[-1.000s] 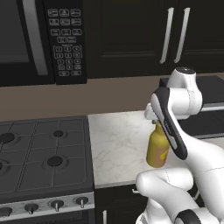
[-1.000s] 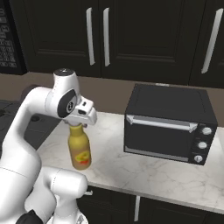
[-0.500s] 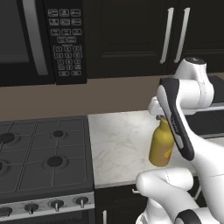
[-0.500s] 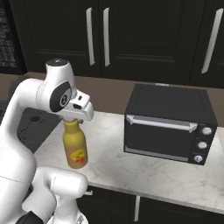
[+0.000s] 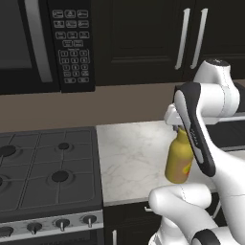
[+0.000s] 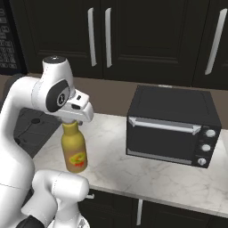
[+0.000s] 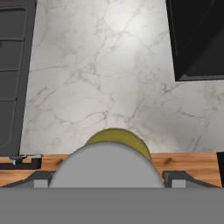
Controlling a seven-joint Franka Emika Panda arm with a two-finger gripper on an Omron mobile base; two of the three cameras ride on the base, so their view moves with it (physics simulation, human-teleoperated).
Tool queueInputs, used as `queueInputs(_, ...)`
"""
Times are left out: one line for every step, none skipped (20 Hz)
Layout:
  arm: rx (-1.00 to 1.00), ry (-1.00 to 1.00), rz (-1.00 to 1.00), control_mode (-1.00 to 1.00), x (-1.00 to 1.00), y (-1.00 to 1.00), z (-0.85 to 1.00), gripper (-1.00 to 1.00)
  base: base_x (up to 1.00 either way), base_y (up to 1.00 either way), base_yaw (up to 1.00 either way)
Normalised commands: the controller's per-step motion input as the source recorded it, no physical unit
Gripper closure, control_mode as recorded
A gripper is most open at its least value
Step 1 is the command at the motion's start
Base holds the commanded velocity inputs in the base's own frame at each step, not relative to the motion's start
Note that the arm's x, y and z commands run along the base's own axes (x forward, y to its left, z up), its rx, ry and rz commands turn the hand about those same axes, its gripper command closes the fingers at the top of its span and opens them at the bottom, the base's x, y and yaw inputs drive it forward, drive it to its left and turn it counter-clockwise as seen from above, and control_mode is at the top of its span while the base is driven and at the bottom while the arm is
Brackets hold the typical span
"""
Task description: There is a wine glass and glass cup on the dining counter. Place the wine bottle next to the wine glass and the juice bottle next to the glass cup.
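The juice bottle (image 5: pixel 179 162), plump and yellow with a red-orange label, hangs upright just above the marble kitchen counter (image 5: pixel 129 153) near its front edge. My gripper (image 5: pixel 178 125) is shut on its grey cap and neck from above. From the right, the juice bottle (image 6: pixel 75 151) hangs under the gripper (image 6: pixel 70 122). In the hand view the grey cap (image 7: pixel 107 168) and a yellow shoulder sit between the fingertips (image 7: pixel 175 177). The wine bottle, wine glass, glass cup and dining counter are out of view.
A black toaster oven (image 6: pixel 171 127) stands on the counter to the right of the bottle. A gas stove (image 5: pixel 43 177) adjoins the counter on the left, under a microwave (image 5: pixel 43 43). Dark wall cabinets (image 6: pixel 102 40) hang behind. Wooden floor (image 7: pixel 188 162) shows below the counter's edge.
The arm has drawn the juice bottle back toward the counter's front edge, nearer the base, with the elbow swinging outward. The gripper stays shut on it.
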Motion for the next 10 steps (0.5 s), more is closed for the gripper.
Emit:
queueInputs(0.00, 0.00, 0.00, -1.00, 0.00, 0.00, 0.00, 1.00, 0.00, 0.00, 0.00)
queueInputs(0.00, 0.00, 0.00, -1.00, 0.00, 0.00, 0.00, 1.00, 0.00, 0.00, 0.00)
queueInputs(0.00, 0.00, 0.00, -1.00, 0.00, 0.00, 0.00, 1.00, 0.00, 0.00, 0.00)
queueInputs(0.00, 0.00, 0.00, -1.00, 0.00, 0.00, 0.00, 1.00, 0.00, 0.00, 0.00)
queueInputs(0.00, 0.00, 0.00, -1.00, 0.00, 0.00, 0.00, 1.00, 0.00, 0.00, 0.00)
queueInputs(0.00, 0.00, 0.00, -1.00, 0.00, 0.00, 0.00, 1.00, 0.00, 0.00, 0.00)
queueInputs(0.00, 0.00, 0.00, -1.00, 0.00, 0.00, 0.00, 1.00, 0.00, 0.00, 0.00)
queueInputs(0.00, 0.00, 0.00, -1.00, 0.00, 0.00, 0.00, 1.00, 0.00, 0.00, 0.00)
queueInputs(0.00, 0.00, 0.00, -1.00, 0.00, 0.00, 0.00, 1.00, 0.00, 0.00, 0.00)
queueInputs(0.00, 0.00, 0.00, 1.00, 0.00, 0.00, 0.00, 1.00, 0.00, 0.00, 0.00)
